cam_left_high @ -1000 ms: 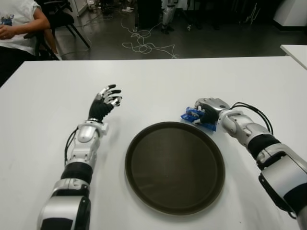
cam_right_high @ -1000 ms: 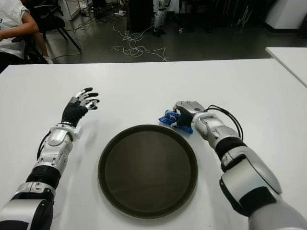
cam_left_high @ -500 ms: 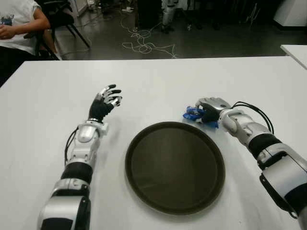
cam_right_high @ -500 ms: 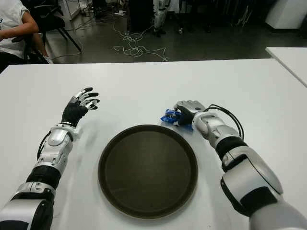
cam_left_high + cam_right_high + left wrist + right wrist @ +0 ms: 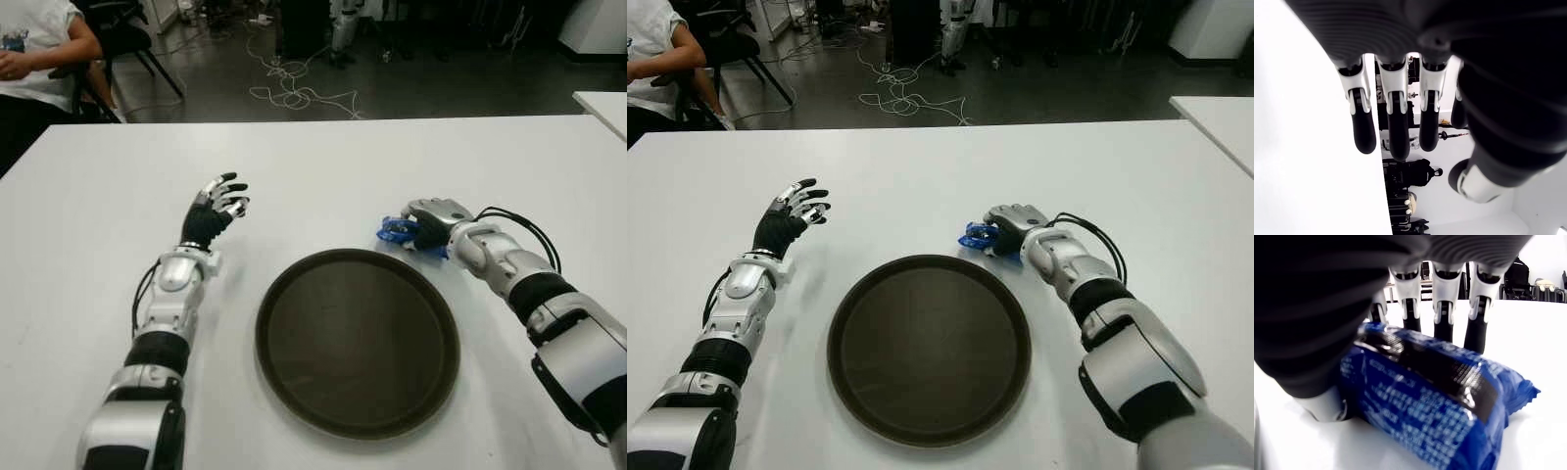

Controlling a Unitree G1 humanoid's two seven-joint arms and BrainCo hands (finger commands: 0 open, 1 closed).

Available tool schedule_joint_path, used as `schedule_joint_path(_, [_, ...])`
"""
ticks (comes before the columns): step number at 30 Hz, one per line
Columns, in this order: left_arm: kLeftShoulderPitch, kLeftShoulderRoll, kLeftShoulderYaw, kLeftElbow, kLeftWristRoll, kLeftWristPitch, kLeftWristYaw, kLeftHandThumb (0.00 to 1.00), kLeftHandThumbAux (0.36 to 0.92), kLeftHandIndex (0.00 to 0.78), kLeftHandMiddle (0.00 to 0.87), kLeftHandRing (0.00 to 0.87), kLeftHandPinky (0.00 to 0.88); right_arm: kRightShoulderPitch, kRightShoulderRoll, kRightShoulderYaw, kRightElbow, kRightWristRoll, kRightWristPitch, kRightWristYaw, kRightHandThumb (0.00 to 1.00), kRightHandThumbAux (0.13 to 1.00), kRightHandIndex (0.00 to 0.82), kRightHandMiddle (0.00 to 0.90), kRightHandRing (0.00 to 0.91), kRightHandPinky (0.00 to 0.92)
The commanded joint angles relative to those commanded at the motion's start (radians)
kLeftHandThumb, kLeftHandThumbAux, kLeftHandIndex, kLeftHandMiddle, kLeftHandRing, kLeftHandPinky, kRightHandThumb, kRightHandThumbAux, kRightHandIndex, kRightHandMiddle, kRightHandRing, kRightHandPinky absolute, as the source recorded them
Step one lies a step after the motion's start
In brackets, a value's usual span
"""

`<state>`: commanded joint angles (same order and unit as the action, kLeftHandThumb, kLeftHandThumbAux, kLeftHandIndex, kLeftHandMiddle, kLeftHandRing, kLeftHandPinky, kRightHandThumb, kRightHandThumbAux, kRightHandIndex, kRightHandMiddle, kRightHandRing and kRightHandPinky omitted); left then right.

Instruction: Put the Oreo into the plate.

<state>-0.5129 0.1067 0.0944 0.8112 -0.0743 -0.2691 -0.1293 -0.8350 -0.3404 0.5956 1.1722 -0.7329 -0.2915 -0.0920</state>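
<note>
The right robot hand [image 5: 428,217] has its fingers [image 5: 1444,308] wrapped over the blue plastic Oreo packet [image 5: 1435,396], gripping it on the white counter [image 5: 323,166] just past the far right rim of the round dark brown plate [image 5: 358,338]. So the packet sits outside the plate, right beside its edge. The left robot hand [image 5: 217,204] shows off to the left of the plate, well apart from it, fingers [image 5: 1393,125] loosely spread, holding nothing.
</note>
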Motion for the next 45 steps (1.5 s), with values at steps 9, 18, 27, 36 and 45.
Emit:
schedule_joint_path(9, [-0.007, 0.000, 0.004, 0.016, -0.006, 0.002, -0.007, 0.491, 0.769, 0.177, 0.260, 0.282, 0.331, -0.005, -0.010, 0.009, -0.002, -0.016, -0.012, -0.042, 0.335, 0.738, 0.541, 0.613, 0.606, 0.564])
schedule_joint_path(18, [-0.021, 0.000, 0.016, 0.043, -0.022, 0.001, -0.025, 0.505, 0.757, 0.178, 0.261, 0.285, 0.329, 0.010, -0.053, -0.034, -0.097, 0.011, -0.054, -0.141, 0.295, 0.760, 0.555, 0.672, 0.666, 0.633])
schedule_joint_path(27, [-0.036, 0.004, 0.023, 0.076, -0.020, -0.008, -0.030, 0.523, 0.761, 0.175, 0.263, 0.284, 0.329, 0.061, -0.059, -0.106, -0.203, 0.035, -0.048, -0.222, 0.269, 0.790, 0.621, 0.773, 0.772, 0.757])
schedule_joint_path(36, [-0.044, 0.005, 0.027, 0.098, -0.017, -0.024, -0.031, 0.509, 0.767, 0.177, 0.262, 0.281, 0.325, 0.112, -0.083, -0.172, -0.316, 0.053, -0.054, -0.256, 0.195, 0.826, 0.640, 0.798, 0.807, 0.793])
schedule_joint_path(45, [-0.049, 0.004, 0.029, 0.104, -0.016, -0.032, -0.030, 0.511, 0.775, 0.181, 0.263, 0.282, 0.325, 0.195, -0.098, -0.250, -0.493, 0.049, -0.060, -0.342, 0.131, 0.837, 0.612, 0.786, 0.800, 0.785])
